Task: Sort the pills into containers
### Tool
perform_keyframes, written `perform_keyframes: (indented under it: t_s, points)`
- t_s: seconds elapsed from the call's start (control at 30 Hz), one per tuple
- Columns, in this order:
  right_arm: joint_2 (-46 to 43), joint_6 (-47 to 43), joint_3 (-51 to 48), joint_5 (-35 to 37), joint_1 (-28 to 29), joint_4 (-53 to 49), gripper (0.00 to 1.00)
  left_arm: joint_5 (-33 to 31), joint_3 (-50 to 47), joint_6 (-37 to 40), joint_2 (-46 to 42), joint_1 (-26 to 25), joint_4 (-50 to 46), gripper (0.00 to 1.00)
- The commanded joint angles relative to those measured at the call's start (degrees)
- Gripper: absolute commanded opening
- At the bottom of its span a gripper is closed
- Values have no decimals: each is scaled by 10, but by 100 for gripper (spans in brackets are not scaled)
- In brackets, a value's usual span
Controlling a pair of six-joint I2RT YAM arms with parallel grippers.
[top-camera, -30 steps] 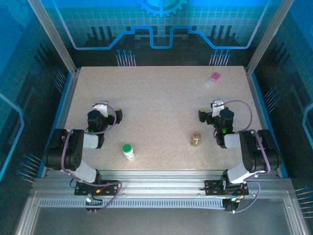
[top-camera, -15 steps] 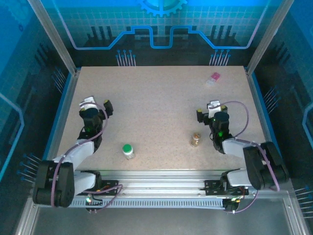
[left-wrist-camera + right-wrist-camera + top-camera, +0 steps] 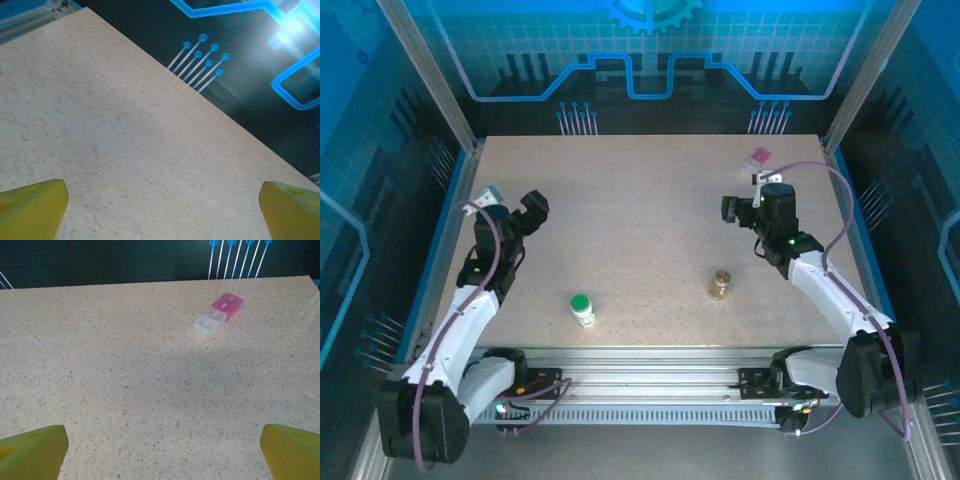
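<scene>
Though speckled beige — tabletop (image 3: 650,210) with green-capped bottle (image 3: 582,309), blue-lit walls (image 3: 650,60).

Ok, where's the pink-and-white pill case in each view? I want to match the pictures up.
Top external: the pill case lies at the far right corner of the table.
Right wrist: the case sits right of centre, high in the picture, close to the table's far edge.
Left wrist: this camera faces another stretch of the far edge, away from the case.
Shared landmark: the blue pin lines on the back wall just behind the case.
</scene>
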Motion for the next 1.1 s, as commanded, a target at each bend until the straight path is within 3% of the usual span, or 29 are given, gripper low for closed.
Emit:
perform_keyframes:
  t_s: [0.0,0.17,0.37,0.6,0.8,1.07]
  points:
    - [36,11,54,14,-1,-88,100,91,63,-18,-10,-3,-155,99]
    - [154,33,139,9,-43,-98,100,170,143,-15,-9,-6,-251,99]
    - [366,47,323,42,-85,-108,100,208,241,99,-9,-6,-360,99]
    - [575,57,546,23,-118,-155,95,172,159,110,-57,-10,-311,99]
    - [718,42,736,25,-118,-236,93,174,155,117,-57,-11,-313,99]
    - [842,36,928,43,-123,-351,89,175,154,123,-62,-12,-315,99]
